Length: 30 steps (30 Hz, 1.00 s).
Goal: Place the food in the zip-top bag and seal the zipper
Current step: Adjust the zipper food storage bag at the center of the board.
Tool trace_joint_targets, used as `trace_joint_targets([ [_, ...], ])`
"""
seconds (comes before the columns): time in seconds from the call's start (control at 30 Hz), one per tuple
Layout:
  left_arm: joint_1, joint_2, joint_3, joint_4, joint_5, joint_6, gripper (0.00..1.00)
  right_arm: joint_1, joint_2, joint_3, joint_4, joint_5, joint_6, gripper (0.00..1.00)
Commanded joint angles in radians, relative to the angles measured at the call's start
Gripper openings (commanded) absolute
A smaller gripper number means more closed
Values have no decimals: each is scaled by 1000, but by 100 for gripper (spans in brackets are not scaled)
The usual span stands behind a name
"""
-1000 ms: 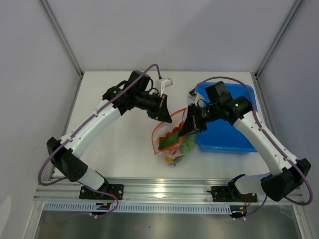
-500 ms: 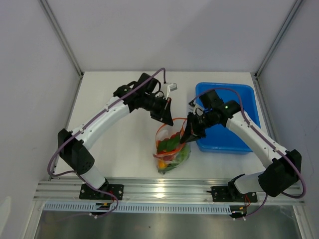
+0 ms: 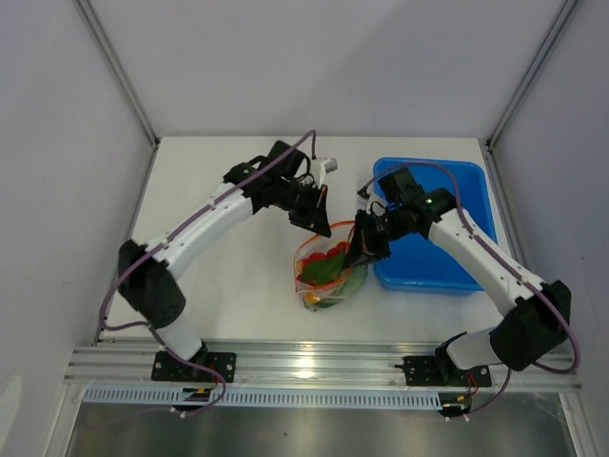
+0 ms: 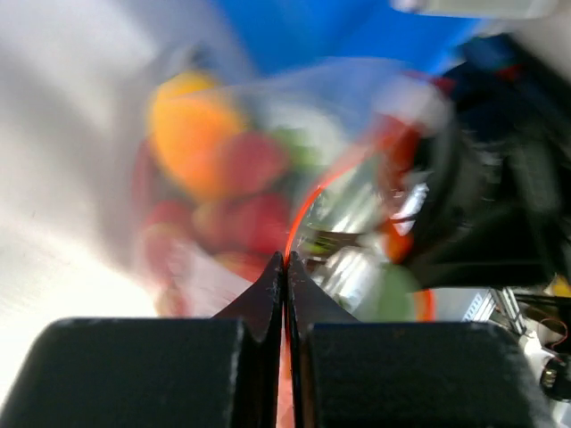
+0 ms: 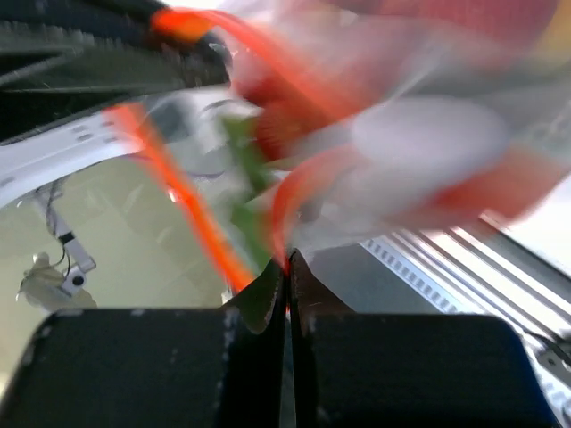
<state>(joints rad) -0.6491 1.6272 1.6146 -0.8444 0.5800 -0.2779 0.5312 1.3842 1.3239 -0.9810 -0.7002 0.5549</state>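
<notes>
White table (image 3: 238, 295), grey walls around. Bag (image 3: 319, 297) near middle of table, just left of blue tub (image 3: 433, 283), hanging by its mouth between both grippers. Food (image 3: 329, 269) inside, with orange, red and green bits showing through plastic. Left gripper (image 3: 322, 228) clenched tight on zipper (image 4: 306, 203) at middle of mouth's far edge. Right gripper (image 3: 354, 259) clenched on bag's right edge, orange strip running up to its tips. Wrist views super blurry, can't tell if mouth is sealed.
</notes>
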Motion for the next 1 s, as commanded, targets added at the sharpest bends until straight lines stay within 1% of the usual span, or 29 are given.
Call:
trace_joint_targets([
  [0.0,20,59,-41,1,-46,2,0,-31,96,-48,44,27,-55,0],
  [0.03,20,42,-42,17,-46,-1,1,-36,110,-32,39,39,-64,0],
  [0.13,20,-78,-41,102,-43,-20,0,-31,142,110,-36,59,-96,0],
  [0.17,22,-146,-48,154,-48,-30,1,-27,144,192,-57,64,-102,0],
  [0.27,20,-199,-39,183,-43,-27,1,-27,136,285,-140,64,-107,0],
  [0.37,19,-207,-38,212,7,-23,1,-27,122,284,-173,13,-78,0],
  [0.5,16,-144,0,176,75,-14,0,-27,108,259,-165,-19,-10,0],
  [0.7,6,-107,8,145,81,3,1,-31,153,259,-185,-58,17,0],
  [0.8,6,-108,5,137,54,0,1,-33,162,264,-179,-73,19,0],
  [0.97,5,-176,-28,117,-61,-4,0,-33,173,250,-168,-87,17,0],
])
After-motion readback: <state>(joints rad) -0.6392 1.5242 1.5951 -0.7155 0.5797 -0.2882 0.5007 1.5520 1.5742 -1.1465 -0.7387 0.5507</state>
